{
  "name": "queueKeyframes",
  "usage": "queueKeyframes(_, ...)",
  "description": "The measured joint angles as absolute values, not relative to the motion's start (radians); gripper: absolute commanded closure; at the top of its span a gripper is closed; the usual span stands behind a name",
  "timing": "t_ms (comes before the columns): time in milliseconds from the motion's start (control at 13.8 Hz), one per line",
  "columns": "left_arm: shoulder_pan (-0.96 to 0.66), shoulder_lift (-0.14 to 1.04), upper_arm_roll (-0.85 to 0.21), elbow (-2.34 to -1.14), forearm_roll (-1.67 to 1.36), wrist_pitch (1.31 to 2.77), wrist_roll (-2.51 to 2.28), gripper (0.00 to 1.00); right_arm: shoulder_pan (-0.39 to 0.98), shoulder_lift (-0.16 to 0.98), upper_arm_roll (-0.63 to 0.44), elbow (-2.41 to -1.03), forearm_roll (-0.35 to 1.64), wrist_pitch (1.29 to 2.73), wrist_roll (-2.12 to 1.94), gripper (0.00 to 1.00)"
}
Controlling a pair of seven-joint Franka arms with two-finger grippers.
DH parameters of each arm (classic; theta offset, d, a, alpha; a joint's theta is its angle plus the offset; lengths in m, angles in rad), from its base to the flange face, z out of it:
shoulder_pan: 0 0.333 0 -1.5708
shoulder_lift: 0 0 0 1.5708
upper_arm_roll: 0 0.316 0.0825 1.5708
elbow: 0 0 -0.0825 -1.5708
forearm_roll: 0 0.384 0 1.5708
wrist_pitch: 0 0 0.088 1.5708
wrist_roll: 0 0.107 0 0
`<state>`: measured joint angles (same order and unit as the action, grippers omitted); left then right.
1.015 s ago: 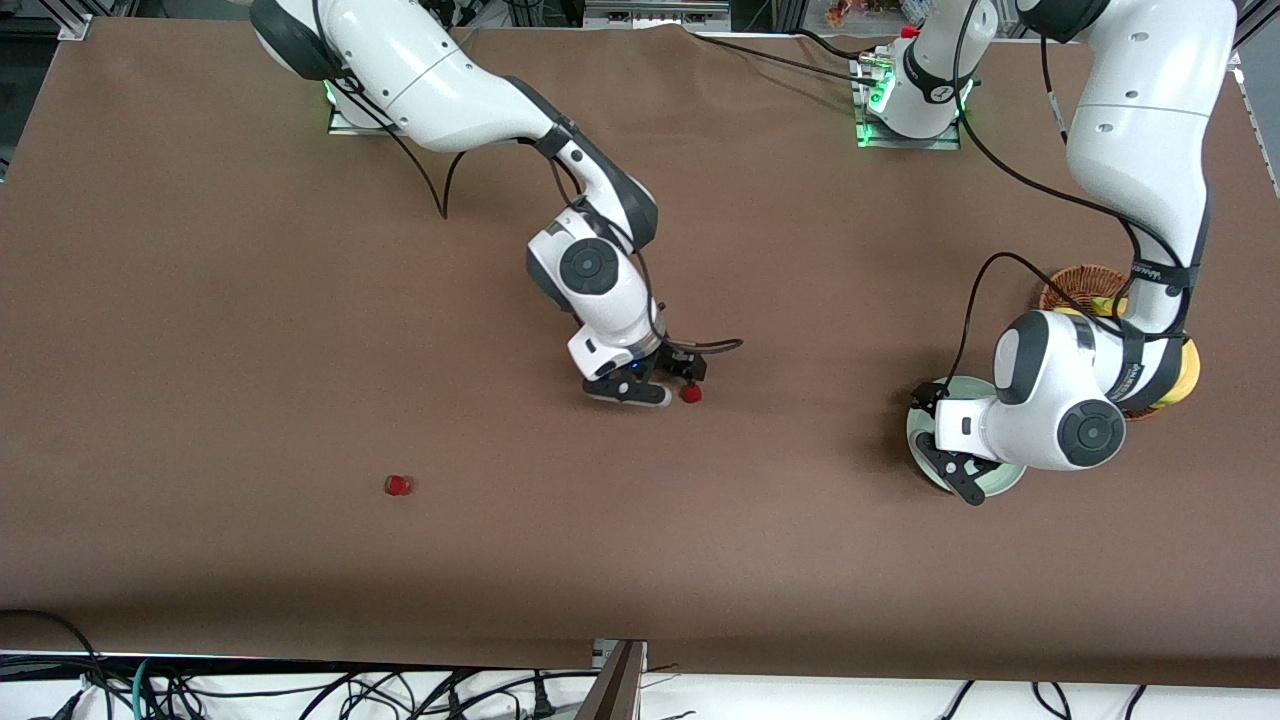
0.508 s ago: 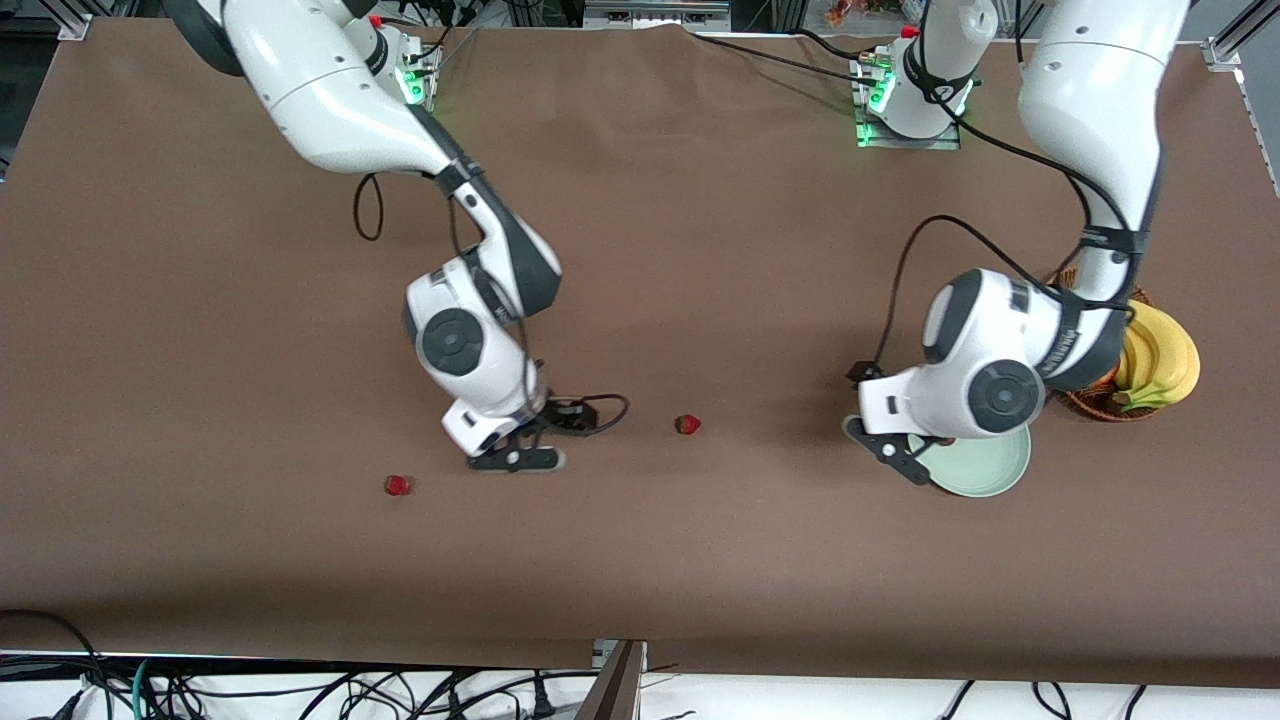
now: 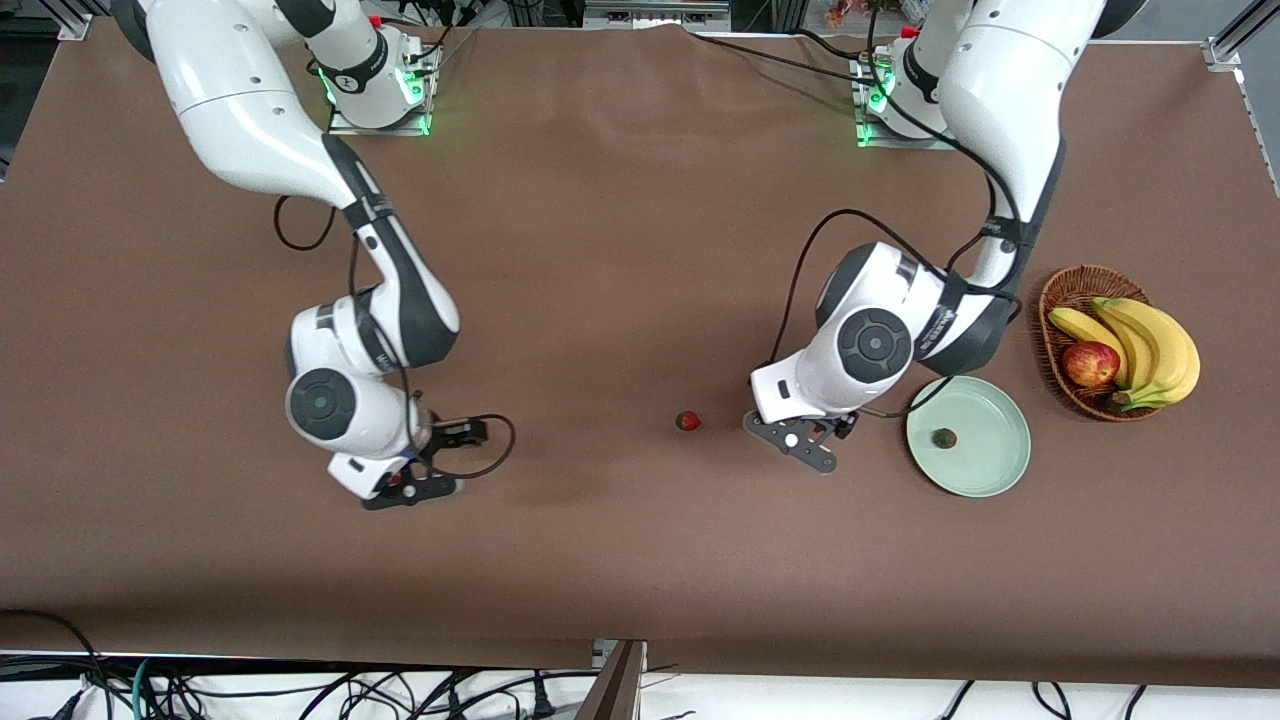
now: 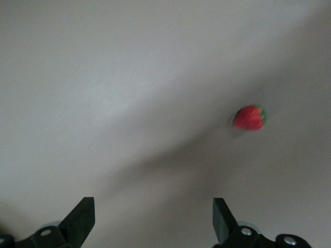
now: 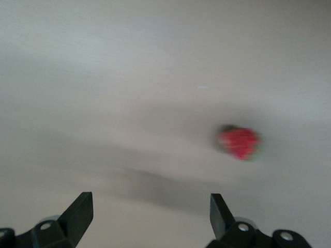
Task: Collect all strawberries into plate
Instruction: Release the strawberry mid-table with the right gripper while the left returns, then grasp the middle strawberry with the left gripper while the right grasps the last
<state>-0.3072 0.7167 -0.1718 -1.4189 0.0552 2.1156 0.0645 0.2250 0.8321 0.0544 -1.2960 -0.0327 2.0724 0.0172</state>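
The left pincer [image 3: 800, 447] is held low over the counter [image 3: 620, 250], between a loose strawberry [image 3: 687, 421] and the plate [image 3: 968, 436]. Its fingers [image 4: 83, 217] are spread wide, with nothing between them. In the left wrist view this strawberry [image 4: 250, 117] is seen ahead of the pincer, apart from both fingertips.

The right pincer [image 3: 405, 487] is held low over the counter toward the right arm's end, directly over a second strawberry [image 3: 396, 480], which is seen in the front view only as a red spot at the pincer. Its fingers [image 5: 77, 214] are likewise spread wide and empty, and the second strawberry [image 5: 239, 142] lies on the counter ahead of them, untouched.

A third strawberry [image 3: 943, 437] is found lying in the plate, near its middle. The plate is set just beside a wicker basket [image 3: 1065, 290] in which bananas [image 3: 1150, 340] and an apple [image 3: 1090, 363] are held.
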Motion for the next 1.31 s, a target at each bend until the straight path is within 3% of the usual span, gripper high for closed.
queueKeyframes(218, -0.383, 0.775, -0.171, -1.394, 0.055, 2.271, 0.066, 0.00, 0.212, 0.832, -0.011, -1.313, -0.033, 2.070, -0.133, 0.00)
queueKeyframes(508, -0.426, 0.868, -0.159, -1.388, 0.057, 2.475, 0.108, 0.00, 0.208, 0.834, -0.014, -1.334, -0.033, 2.136, -0.158, 0.00)
queueKeyframes(1160, -0.495, 0.905, -0.152, -1.396, 0.085, 2.494, 0.126, 0.00, 0.212, 0.872, -0.013, -1.365, -0.033, 2.308, -0.159, 0.01)
queueKeyframes(1233, -0.495, 0.908, -0.151, -1.396, 0.096, 2.494, 0.126, 0.00, 0.212, 0.876, -0.013, -1.367, -0.033, 2.320, -0.163, 0.05)
queueKeyframes(1305, -0.495, 0.911, -0.148, -1.397, 0.101, 2.494, 0.126, 0.00, 0.212, 0.879, -0.013, -1.368, -0.033, 2.328, -0.168, 0.19)
